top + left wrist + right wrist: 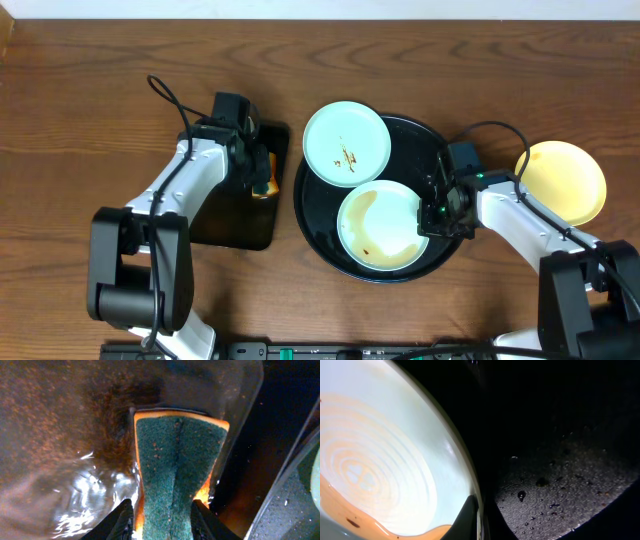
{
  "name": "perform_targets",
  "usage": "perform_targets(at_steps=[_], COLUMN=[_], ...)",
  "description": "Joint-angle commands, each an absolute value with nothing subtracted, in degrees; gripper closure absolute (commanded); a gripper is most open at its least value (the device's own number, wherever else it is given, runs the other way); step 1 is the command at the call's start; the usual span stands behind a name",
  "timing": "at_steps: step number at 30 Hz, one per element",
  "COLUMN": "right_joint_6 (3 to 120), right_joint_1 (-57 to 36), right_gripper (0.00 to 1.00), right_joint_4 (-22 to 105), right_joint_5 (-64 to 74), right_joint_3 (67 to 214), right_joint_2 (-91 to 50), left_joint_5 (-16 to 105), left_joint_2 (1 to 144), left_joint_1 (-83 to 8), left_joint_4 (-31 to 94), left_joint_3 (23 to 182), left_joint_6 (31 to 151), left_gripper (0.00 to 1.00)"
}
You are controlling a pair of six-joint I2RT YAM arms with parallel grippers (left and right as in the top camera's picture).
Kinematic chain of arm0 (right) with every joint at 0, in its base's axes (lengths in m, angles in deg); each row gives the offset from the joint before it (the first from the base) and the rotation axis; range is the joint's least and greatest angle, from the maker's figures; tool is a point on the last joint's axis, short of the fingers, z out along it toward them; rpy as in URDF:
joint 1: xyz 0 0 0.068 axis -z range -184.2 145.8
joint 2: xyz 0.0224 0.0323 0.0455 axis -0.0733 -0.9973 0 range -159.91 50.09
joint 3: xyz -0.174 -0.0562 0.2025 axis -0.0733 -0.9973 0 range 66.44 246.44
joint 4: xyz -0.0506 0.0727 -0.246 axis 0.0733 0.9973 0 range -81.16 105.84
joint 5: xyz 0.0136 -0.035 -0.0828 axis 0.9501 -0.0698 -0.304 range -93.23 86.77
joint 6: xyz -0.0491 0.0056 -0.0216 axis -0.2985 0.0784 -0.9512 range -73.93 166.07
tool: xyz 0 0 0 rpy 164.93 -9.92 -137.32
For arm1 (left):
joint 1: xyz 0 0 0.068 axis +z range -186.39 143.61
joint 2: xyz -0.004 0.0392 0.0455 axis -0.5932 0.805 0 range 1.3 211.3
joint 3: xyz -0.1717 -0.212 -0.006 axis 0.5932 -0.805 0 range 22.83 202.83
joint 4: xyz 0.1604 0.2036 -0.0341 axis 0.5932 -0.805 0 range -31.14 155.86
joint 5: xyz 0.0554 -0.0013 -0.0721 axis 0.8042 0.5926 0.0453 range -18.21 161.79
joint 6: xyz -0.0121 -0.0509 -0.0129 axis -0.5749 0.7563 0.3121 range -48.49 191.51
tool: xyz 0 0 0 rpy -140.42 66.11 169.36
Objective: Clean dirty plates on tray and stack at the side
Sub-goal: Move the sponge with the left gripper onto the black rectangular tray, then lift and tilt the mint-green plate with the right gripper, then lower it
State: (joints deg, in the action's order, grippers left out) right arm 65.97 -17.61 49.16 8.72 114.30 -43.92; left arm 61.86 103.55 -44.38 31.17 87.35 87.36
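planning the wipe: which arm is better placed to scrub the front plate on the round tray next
Left. The left claw straddles the sponge on the rectangular tray, while the right claw is shut on the front plate at its rim, likely steadying it.

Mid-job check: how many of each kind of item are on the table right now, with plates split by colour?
Mint-white plates: 2
Yellow plate: 1
Round black tray: 1
Rectangular black tray: 1
Sponge: 1
Total: 6
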Motion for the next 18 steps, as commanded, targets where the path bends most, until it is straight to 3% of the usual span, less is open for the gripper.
perform_targets(at_steps=[1, 18], right_joint_6=[64.05, 54.91], right_joint_1=[-17.9, -17.9], right_gripper=[0.99, 0.99], right_joint_4=[48.3, 46.93], right_joint_5=[-0.27, -17.01], right_joint_3=[114.26, 116.27], right_joint_2=[-43.55, -21.17], left_joint_5=[63.04, 63.06], left_joint_2=[102.66, 102.68], left_joint_1=[-44.07, -44.09], left_joint_4=[29.59, 24.52], left_joint_3=[86.93, 86.91], left_joint_6=[87.47, 87.47], left_gripper=[0.62, 0.53])
